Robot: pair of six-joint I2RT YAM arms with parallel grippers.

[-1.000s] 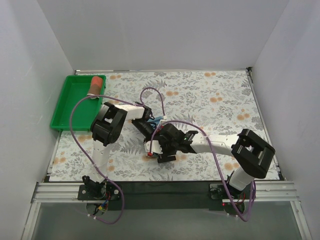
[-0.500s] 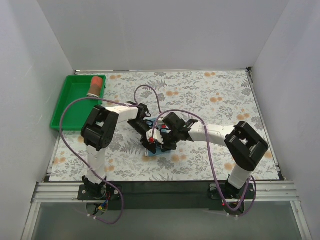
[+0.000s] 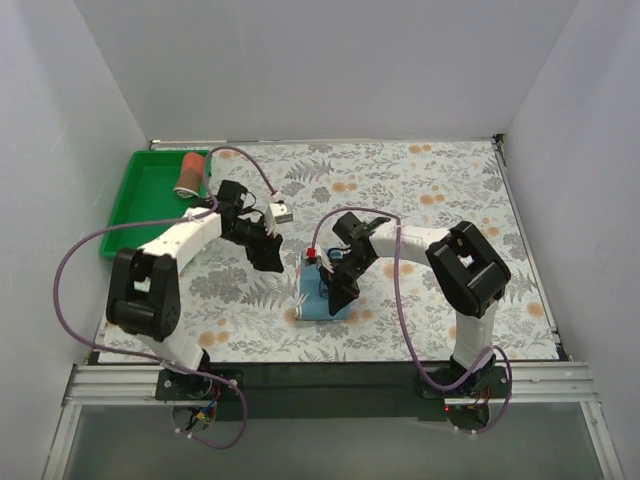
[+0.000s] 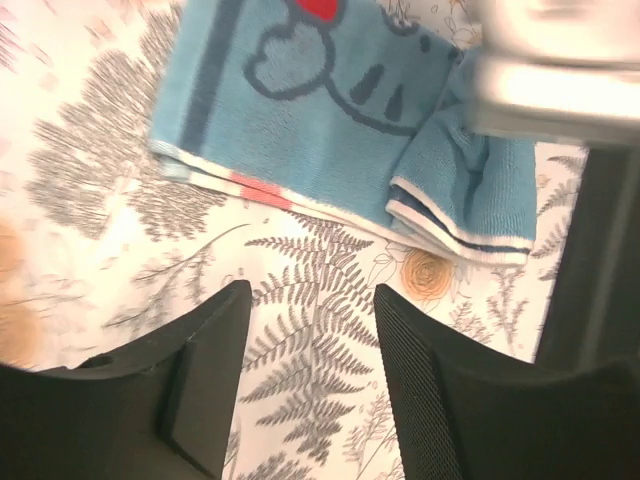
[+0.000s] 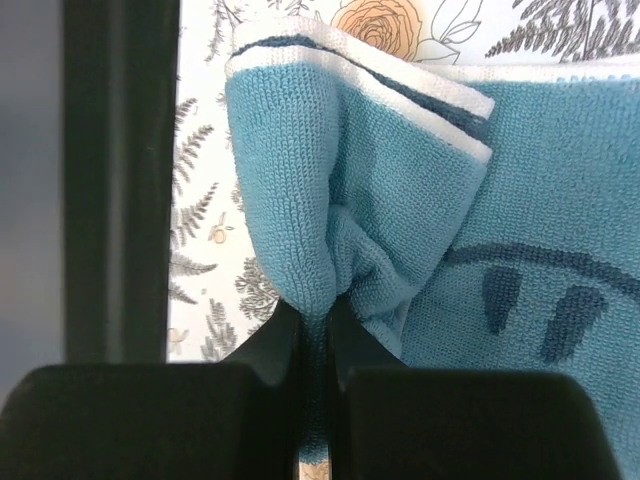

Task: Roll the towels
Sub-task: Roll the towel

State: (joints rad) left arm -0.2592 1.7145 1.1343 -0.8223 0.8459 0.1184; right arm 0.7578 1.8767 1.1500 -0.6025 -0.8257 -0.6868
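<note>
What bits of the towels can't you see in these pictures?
Top view: the right end effector covers part of the blue towel.
Left wrist view: the top edge cuts off its cartoon; a pale blur hides another part.
Red towel, top view: too small to judge its roll.

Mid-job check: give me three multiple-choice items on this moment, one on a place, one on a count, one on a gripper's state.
1. Where is the red-brown towel? A) mid-table B) in the green tray C) in a gripper
2. How many towels are in view? A) one B) two C) four
3. How is the left gripper? A) shut on a towel B) shut on the tray C) open, empty
Answers: 1 B, it lies in the tray's far right corner; 2 B, that one plus the blue towel pinched by the right gripper; 3 C, its jaws stand apart with nothing between.
</note>
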